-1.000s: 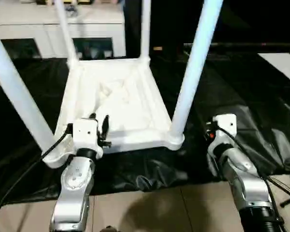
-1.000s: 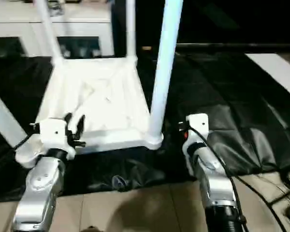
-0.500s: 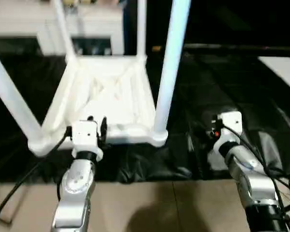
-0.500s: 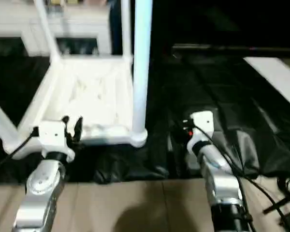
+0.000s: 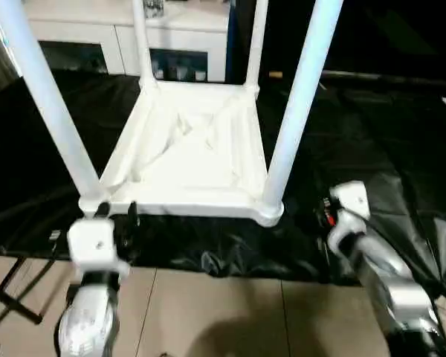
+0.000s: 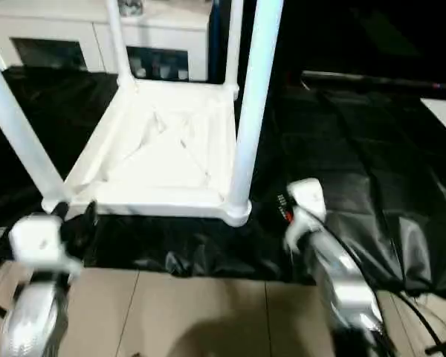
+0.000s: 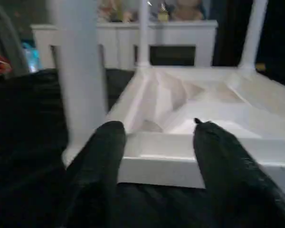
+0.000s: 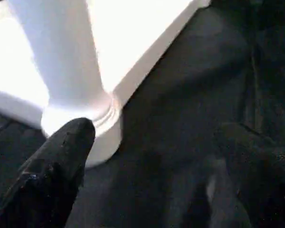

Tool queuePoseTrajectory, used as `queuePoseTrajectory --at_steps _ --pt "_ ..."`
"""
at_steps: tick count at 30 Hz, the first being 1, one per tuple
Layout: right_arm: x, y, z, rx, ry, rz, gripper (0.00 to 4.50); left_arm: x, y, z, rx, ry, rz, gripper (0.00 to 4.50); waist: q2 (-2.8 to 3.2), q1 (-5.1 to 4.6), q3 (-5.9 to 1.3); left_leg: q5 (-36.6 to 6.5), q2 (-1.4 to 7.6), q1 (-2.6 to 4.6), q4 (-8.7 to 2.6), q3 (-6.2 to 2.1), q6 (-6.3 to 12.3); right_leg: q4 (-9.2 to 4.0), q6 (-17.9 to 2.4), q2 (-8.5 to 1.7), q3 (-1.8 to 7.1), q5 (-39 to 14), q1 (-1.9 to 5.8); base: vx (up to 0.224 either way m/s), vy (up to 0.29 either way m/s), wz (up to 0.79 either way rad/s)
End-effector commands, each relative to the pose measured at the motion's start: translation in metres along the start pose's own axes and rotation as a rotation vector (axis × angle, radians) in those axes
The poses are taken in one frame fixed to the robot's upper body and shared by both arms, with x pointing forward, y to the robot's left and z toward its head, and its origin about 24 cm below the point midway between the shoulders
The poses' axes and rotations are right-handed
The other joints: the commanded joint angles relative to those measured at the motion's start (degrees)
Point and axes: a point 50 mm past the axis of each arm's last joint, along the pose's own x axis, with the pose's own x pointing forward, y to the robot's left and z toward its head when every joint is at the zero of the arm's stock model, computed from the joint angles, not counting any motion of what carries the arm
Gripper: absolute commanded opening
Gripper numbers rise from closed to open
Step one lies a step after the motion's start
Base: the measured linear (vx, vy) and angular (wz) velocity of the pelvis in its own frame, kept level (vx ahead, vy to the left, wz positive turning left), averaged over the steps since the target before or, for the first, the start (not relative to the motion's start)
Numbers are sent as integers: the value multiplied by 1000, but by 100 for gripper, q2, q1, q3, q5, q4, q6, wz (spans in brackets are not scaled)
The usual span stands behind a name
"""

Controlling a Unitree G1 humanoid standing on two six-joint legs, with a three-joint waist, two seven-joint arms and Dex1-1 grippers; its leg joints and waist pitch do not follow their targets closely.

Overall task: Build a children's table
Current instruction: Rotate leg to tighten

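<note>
Left gripper (image 7: pixel 156 137) is hanging just short of the near edge of the tabletop (image 5: pixel 201 160), fingers (image 7: pixel 104 156) spread apart with nothing between them, not touching the rim. Right gripper (image 8: pixel 152 156) is sitting beside the near right corner socket, fingers (image 8: pixel 61 156) wide apart, empty, one finger close to the socket's base but apart from it. The table is lying upside down on a black sheet (image 5: pixel 372 149) spread on a raised work table, ribbed underside facing up. All four legs are standing upright in the corner sockets: near left leg (image 5: pixel 48 100), near right leg (image 5: pixel 297 104), two far legs behind. A white cabinet (image 5: pixel 111 33) is standing beyond the sheet.
</note>
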Motion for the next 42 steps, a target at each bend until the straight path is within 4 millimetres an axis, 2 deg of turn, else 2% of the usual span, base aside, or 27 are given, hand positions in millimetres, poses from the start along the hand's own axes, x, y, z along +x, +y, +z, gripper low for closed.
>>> queuePoseTrajectory --at_steps 1,3,5,8,9,10,11,12,14,15,16,17,19,20,21,23,24,25,26,30,31,33,36,37,40,42 --pt "-3 -1 12 -32 -52 46 450 -2 7 4 -14 -18 46 283 -1 -37 -187 -1398 454 53 -523 -174 180 -647 -669 -643 362 -1272 168 -46 59 -5" --pt "-6 -1 16 -32 -74 96 450 -2 11 0 -14 6 60 308 -1 -62 -156 -1640 425 62 -536 -156 126 -685 -637 -652 381 -1392 130 -20 27 -3" --pt "-6 2 19 -23 -92 133 450 0 14 -2 -8 13 73 319 5 -58 -162 -1717 423 77 -538 -156 103 -719 -576 -674 396 -1517 120 0 0 0" --pt "-3 9 24 -13 -117 175 450 6 18 -4 -9 27 84 342 6 -39 -170 -1652 419 92 -535 -149 102 -742 -536 -689 405 -1520 99 0 0 0" --pt "9 19 25 -15 -128 164 450 21 24 -10 16 56 107 353 -11 -37 -168 -1556 404 78 -535 -142 93 -736 -533 -689 408 -1491 94 0 0 0" --pt "10 19 25 -16 -128 162 450 22 25 -10 18 57 108 357 -6 -36 -178 -1522 384 93 -524 -135 76 -734 -520 -678 406 -1492 75 0 0 0" --pt "13 21 25 -24 -131 152 450 26 27 -11 20 62 115 359 -17 -44 -199 -1404 373 83 -519 -144 76 -718 -511 -690 404 -1418 102 0 0 0" --pt "15 22 25 -27 -132 144 450 28 27 -11 13 62 113 363 -30 -38 -205 -1234 390 54 -528 -153 74 -698 -525 -711 396 -1285 121 0 0 0" --pt "19 23 26 -29 -138 127 450 32 28 -12 10 64 108 387 -19 -30 -231 -1047 424 60 -518 -151 76 -657 -608 -714 401 -872 142 0 0 0" --pt "23 24 27 -21 -143 111 450 35 30 -14 6 66 100 396 -37 -29 -259 -851 409 59 -493 -130 124 -614 -690 -706 395 -498 143 0 0 0" --pt "23 24 27 -21 -143 110 450 35 30 -14 6 66 99 400 -22 -33 -272 -698 395 58 -481 -124 162 -585 -740 -695 392 -207 146 0 0 0" --pt "29 26 27 -10 -146 95 450 41 33 -16 10 80 99 401 -129 -45 -277 -624 394 47 -475 -113 207 -577 -752 -693 387 -90 163 0 0 0" --pt "40 30 27 -2 -143 63 450 54 42 -23 25 114 116 432 -100 -29 -311 -341 365 60 -450 -107 267 -513 -817 -697 384 267 163 0 0 0" --pt "42 30 27 1 -144 52 450 58 46 -24 26 121 133 432 -105 -26 -316 -270 373 48 -450 -111 275 -494 -823 -704 382 392 172 0 0 0" --pt "45 29 28 6 -145 33 450 62 50 -25 29 126 152 440 -86 -14 -326 -239 389 66 -457 -114 262 -475 -847 -700 376 589 167 0 0 0" --pt "48 29 29 24 -154 13 450 68 53 -26 29 130 162 444 -96 -26 -324 -227 397 68 -459 -111 250 -446 -901 -691 371 824 170 0 0 0" --pt "49 29 31 41 -164 12 450 71 54 -26 26 133 153 447 -142 -23 -317 -269 393 69 -459 -93 272 -451 -920 -700 378 839 176 0 0 0" --pt "50 27 31 47 -167 1 450 74 54 -27 24 138 141 447 -117 2 -311 -326 393 81 -460 -82 270 -458 -944 -712 386 777 165 0 0 0" --pt "50 26 31 49 -167 -10 450 76 53 -27 32 140 124 447 -138 2 -309 -350 397 78 -465 -78 267 -462 -951 -718 388 740 170 0 0 0" --pt "52 16 31 34 -163 -60 450 86 50 -26 15 132 82 447 -124 6 -285 -585 409 91 -491 -72 122 -491 -968 -740 390 377 167 0 0 0" --pt "52 16 31 34 -163 -61 450 86 49 -26 14 132 82 429 -142 1 -282 -621 412 93 -496 -64 90 -496 -972 -738 392 303 165 0 0 0" --pt "52 7 31 39 -168 -103 450 89 45 -27 6 133 59 410 -119 14 -289 -595 417 101 -488 -59 85 -484 -982 -742 395 355 162 0 0 0" --pt "49 -1 31 35 -168 -126 450 92 42 -27 13 128 49 391 -144 22 -296 -509 409 95 -475 -41 131 -474 -996 -730 392 471 167 0 0 0" --pt "48 -4 31 35 -167 -134 450 93 40 -27 9 125 43 377 -122 24 -300 -496 405 94 -473 -37 140 -474 -992 -726 390 524 167 0 0 0" --pt "44 -16 31 24 -164 -163 450 98 35 -26 5 111 7 365 -130 42 -303 -584 408 105 -474 -34 130 -481 -1000 -736 387 479 165 0 0 0" --pt "42 -21 31 20 -163 -176 450 99 32 -26 1 112 -12 335 -144 44 -302 -578 409 91 -477 -26 142 -478 -1019 -746 379 457 175 0 0 0"
